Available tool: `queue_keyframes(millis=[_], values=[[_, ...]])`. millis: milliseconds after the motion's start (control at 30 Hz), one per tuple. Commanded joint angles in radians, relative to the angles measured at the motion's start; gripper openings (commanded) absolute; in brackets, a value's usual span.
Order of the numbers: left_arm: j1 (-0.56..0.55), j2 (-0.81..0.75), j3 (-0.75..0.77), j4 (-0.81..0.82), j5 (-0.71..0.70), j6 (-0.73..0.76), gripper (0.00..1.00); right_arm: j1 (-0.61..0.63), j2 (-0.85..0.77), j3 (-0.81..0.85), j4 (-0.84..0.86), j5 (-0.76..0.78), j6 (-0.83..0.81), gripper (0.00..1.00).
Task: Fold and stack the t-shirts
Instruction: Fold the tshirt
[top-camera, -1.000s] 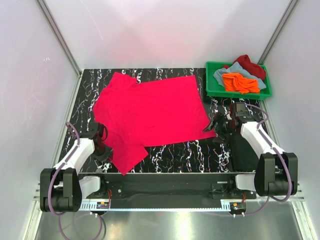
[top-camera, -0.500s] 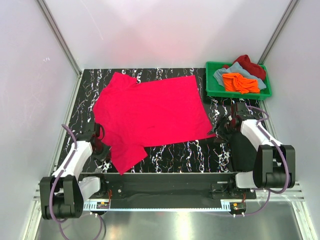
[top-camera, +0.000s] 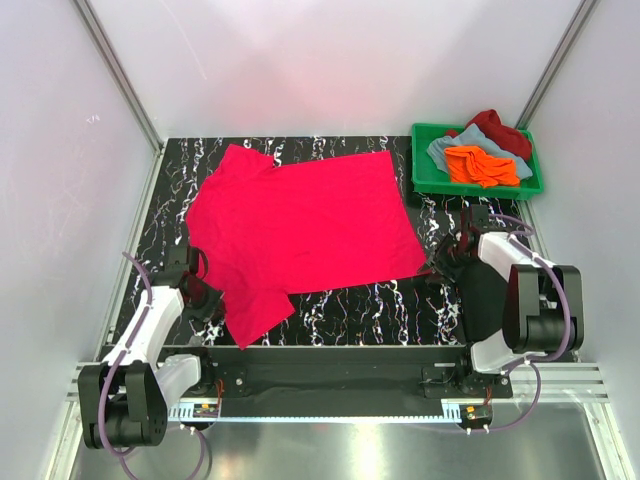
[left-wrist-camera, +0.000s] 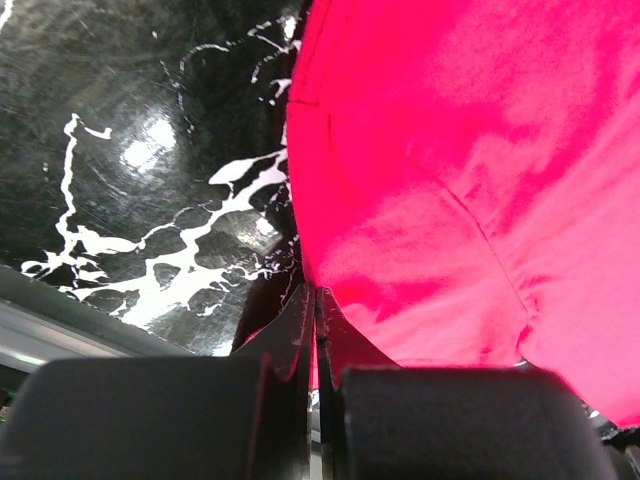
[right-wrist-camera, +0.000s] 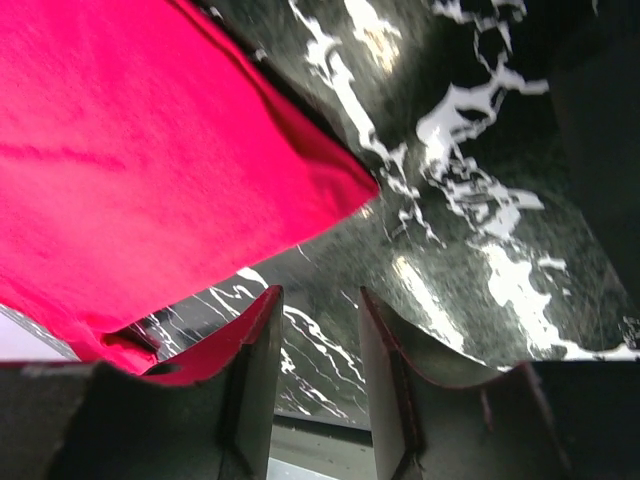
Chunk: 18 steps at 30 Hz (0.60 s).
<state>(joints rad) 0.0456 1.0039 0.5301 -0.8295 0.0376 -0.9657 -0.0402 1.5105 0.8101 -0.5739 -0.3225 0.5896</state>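
Observation:
The bright pinkish-red t-shirt lies spread flat on the black marbled table. My left gripper is at the shirt's near-left sleeve edge. In the left wrist view its jaws are closed, with a sliver of red cloth between them. My right gripper is open just off the shirt's near-right corner. In the right wrist view that corner lies ahead of the open gripper, apart from the fingers. Orange, grey-blue and dark red t-shirts lie heaped in the crate.
A green plastic crate stands at the back right corner of the table. White walls close in on both sides and at the back. Bare marbled table shows in front of the shirt's hem and to the right of it.
Both arms have shifted slightly. The right gripper has drawn back slightly to the right of the shirt's corner. The left gripper stays at the sleeve. The shirt has not moved.

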Motion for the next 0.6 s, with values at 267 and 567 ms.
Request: queue_keyframes(millis=[267, 567], values=[[0.004, -0.024, 0.004, 0.007, 0.032, -0.011, 0.0, -0.001, 0.056, 0.003, 0.118, 0.031, 0.049, 0.4], [0.005, -0.036, 0.008, 0.004, 0.016, -0.016, 0.0, 0.005, 0.077, -0.019, 0.141, 0.052, 0.065, 0.38]])
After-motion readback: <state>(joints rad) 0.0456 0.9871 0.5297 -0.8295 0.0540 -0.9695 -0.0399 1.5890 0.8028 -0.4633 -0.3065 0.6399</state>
